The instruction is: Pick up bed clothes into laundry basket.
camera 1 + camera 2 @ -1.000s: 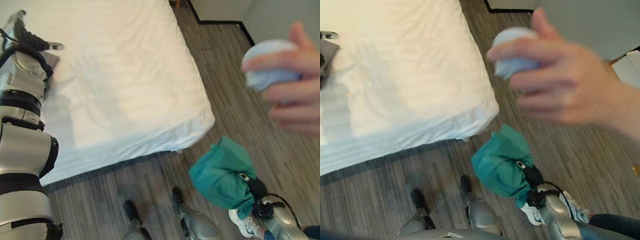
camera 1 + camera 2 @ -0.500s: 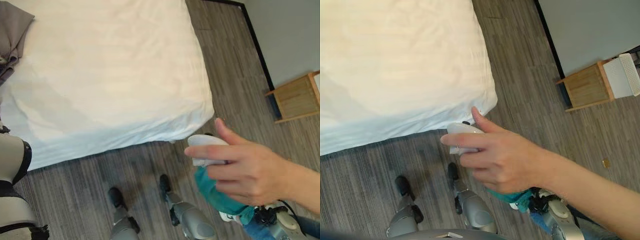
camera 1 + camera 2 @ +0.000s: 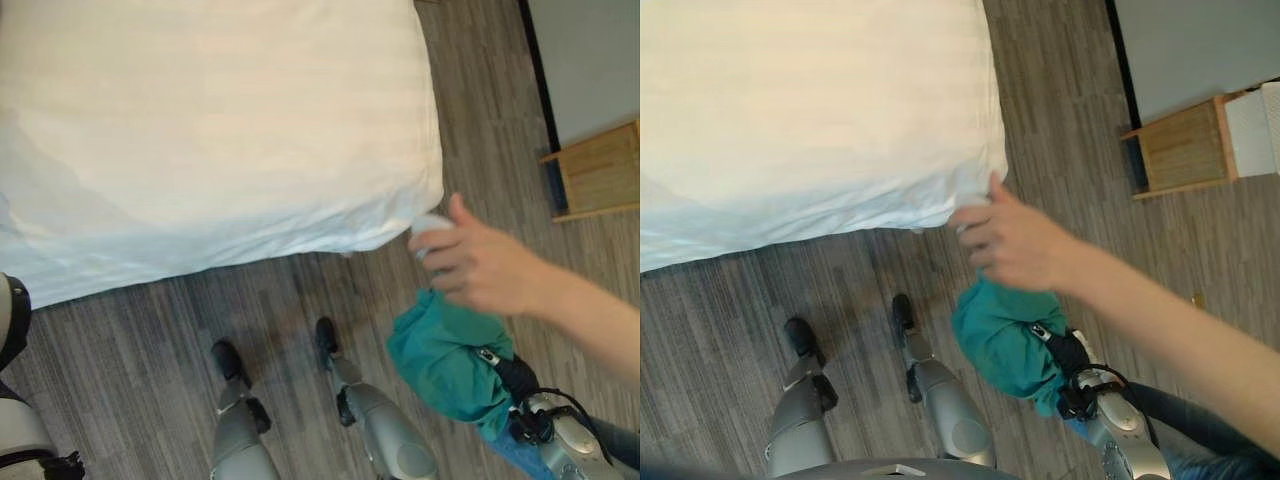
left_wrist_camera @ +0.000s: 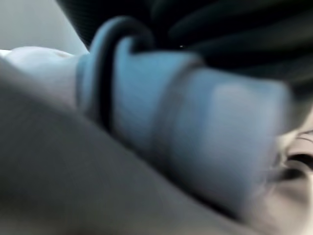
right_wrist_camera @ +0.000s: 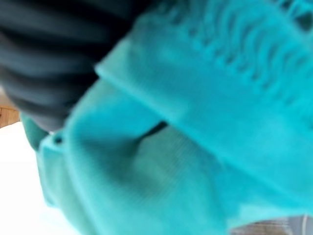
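A teal garment (image 3: 445,355) hangs bunched above the wooden floor at the lower right, draped over my right hand (image 3: 515,378). The hand's dark cover and my grey wrist stick out of the cloth. In the right wrist view the same teal garment (image 5: 195,122) presses up against the dark ribbed cover. The bed (image 3: 220,120), under a white striped sheet, spans the top, and its near corner points at the garment. In the left wrist view my left hand (image 4: 220,24) lies very close over a grey surface (image 4: 58,171).
A person's hand (image 3: 480,265) reaches in from the right, just above the teal garment, holding a small white object (image 3: 430,224). A low wooden stand (image 3: 1185,145) with a white item (image 3: 1252,125) on it stands by the wall at the right. Dark skirting runs along that wall.
The camera has shifted only a little, so the bed's near corner is still in about the same place. The person's hand has drawn back from the camera and now hovers over the teal garment.
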